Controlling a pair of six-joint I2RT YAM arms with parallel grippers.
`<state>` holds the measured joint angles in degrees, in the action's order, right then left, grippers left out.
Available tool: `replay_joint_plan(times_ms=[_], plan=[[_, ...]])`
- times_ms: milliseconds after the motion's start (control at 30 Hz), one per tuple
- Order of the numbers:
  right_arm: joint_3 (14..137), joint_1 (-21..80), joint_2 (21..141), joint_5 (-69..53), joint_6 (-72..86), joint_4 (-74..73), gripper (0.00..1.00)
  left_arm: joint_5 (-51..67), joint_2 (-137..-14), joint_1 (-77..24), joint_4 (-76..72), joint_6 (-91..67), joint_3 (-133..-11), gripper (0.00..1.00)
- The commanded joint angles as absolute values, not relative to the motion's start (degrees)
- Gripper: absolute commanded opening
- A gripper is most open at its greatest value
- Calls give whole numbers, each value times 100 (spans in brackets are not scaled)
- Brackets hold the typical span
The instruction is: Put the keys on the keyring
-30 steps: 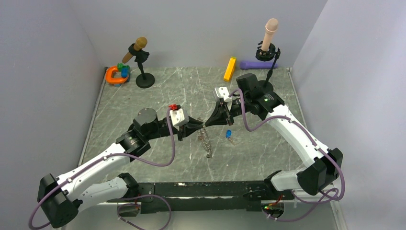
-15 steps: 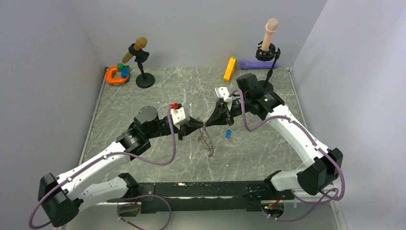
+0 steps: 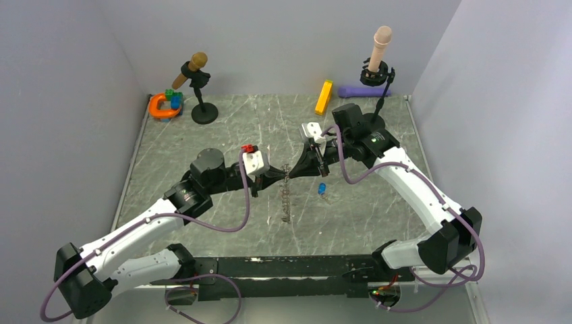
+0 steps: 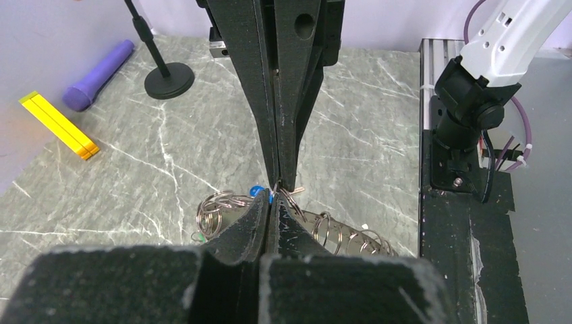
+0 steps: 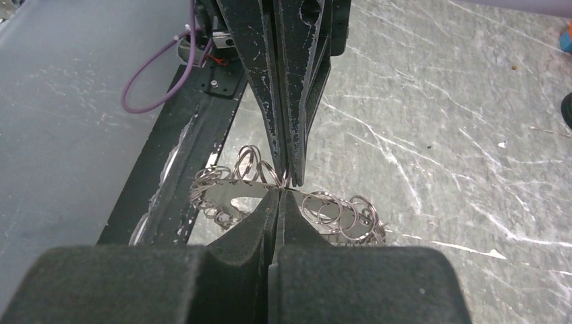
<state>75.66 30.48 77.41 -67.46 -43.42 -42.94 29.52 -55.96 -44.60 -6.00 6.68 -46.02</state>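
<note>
Centrally, one keyring [image 3: 286, 201], left fingers [image 4: 251, 219] and right fingers [image 5: 260, 223] pinching it, one blue key [image 3: 322, 189] nearby.

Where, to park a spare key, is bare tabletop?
Free: between the black stand base and the long yellow block; along the left edge. Crowded: centre, left gripper and right gripper pinching the grey metal keyring by the blue key.
</note>
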Motion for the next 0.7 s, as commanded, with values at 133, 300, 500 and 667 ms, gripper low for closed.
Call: replay_joint_plan(times_ms=[133, 300, 500, 667], plan=[[7609, 3077, 7705, -7011, -4175, -3975, 27, 2642, -5250, -4456, -991, 551, -4447, 0], [7682, 2972, 7657, -7018, -4289, -4119, 45, 2568, -5090, -4455, -1207, 396, -4267, 0], [7633, 2865, 7626, -7092, -4179, -4025, 47, 2523, -4922, -4448, -1489, 181, -4080, 0], [7540, 2858, 7642, -7188, -3767, -3695, 42, 2385, -4749, -4449, -1713, 46, -3956, 0]])
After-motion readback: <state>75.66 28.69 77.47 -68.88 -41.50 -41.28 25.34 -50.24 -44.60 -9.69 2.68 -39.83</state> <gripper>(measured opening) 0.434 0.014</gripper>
